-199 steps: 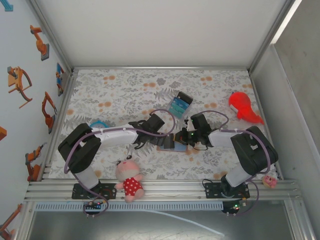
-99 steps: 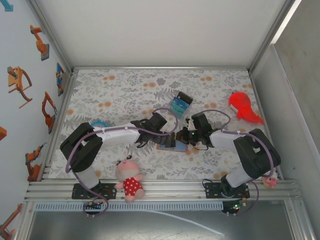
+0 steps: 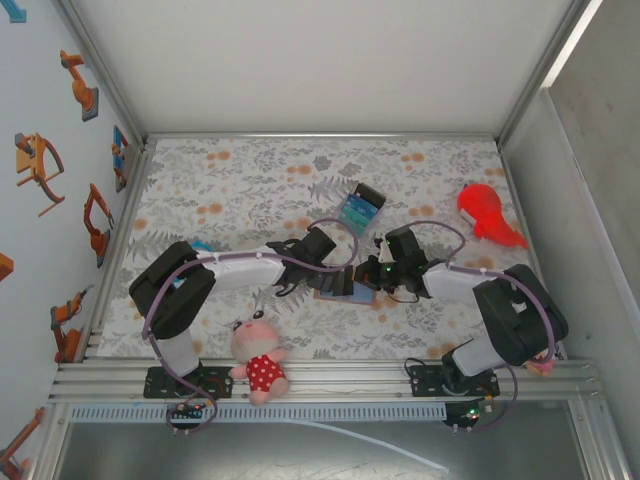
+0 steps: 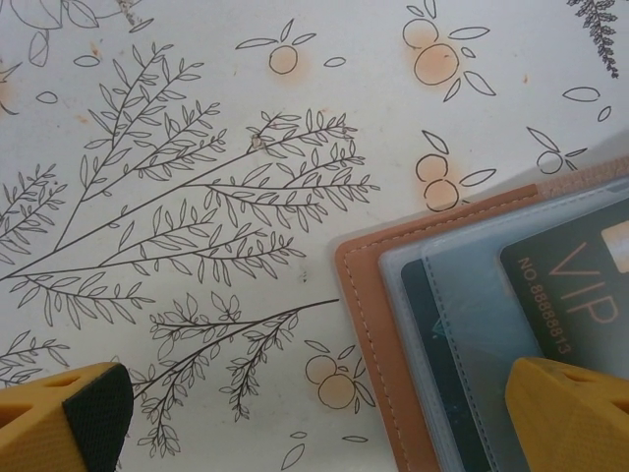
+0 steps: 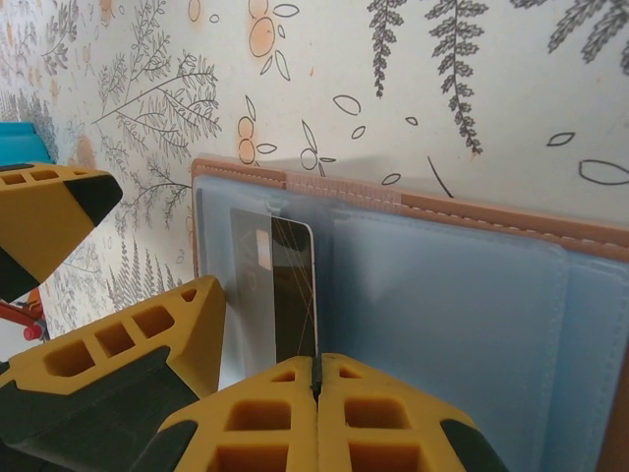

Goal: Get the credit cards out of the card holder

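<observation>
Where the arms meet: in the top view both wrists cover most of the card holder (image 3: 324, 294), and only a tan-and-blue sliver shows on the floral tablecloth (image 3: 250, 180).
Cut off: the left wrist view crops the holder at its right and bottom edges. The VIP card (image 4: 575, 295) under the clear sleeves runs out of frame.
Hard to make out: a teal object (image 3: 203, 244) lies half under the left arm and cannot be identified.
Card holder: it lies open and flat near the table's middle, blue-grey inside up, with a stitched tan border.
Left gripper (image 4: 314, 423): it is released and spread wide. One fingertip (image 4: 69, 413) is over bare cloth beside the holder and the other over its sleeves; whether either touches cannot be told.
Right gripper (image 5: 316, 369): it is clenched on the near edge of a dark credit card (image 5: 293, 295), which lies at the holder's left pocket. The seam between its fingers hides that edge.
</observation>
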Available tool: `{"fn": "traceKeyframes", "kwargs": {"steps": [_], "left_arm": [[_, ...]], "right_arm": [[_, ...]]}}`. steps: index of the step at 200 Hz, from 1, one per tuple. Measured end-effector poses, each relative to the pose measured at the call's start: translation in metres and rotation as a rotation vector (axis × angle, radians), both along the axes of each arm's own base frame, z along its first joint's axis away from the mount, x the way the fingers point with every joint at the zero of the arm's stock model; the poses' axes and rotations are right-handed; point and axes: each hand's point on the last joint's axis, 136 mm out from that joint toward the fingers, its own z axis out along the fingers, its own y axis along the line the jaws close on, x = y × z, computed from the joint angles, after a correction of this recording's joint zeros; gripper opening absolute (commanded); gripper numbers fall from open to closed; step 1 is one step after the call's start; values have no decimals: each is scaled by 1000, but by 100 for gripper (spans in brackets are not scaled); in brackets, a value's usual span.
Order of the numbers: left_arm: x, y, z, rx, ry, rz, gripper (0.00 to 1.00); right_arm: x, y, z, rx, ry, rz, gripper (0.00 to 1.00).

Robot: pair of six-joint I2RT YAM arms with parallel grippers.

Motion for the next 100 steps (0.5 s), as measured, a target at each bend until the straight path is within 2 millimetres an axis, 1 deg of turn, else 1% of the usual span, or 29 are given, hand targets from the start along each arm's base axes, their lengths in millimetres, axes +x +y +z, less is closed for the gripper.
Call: {"fn": "traceKeyframes", "kwargs": {"steps": [18,43,68,100], "left_arm": [[0,-1,0,-2,2,-1,97],[0,-1,-1,-2,4,-2,98],[0,-2,-1,-3,6,-2,98],[0,-3,-2,-4,7,-3,98]], "right_arm": [[-3,-1,-3,8,9,-10,0],[-6,-1,-4,38,14,-26,10],[-5,3,-2,86,8,-35,16],[-2,10,-4,141,11,-34,17]]}}
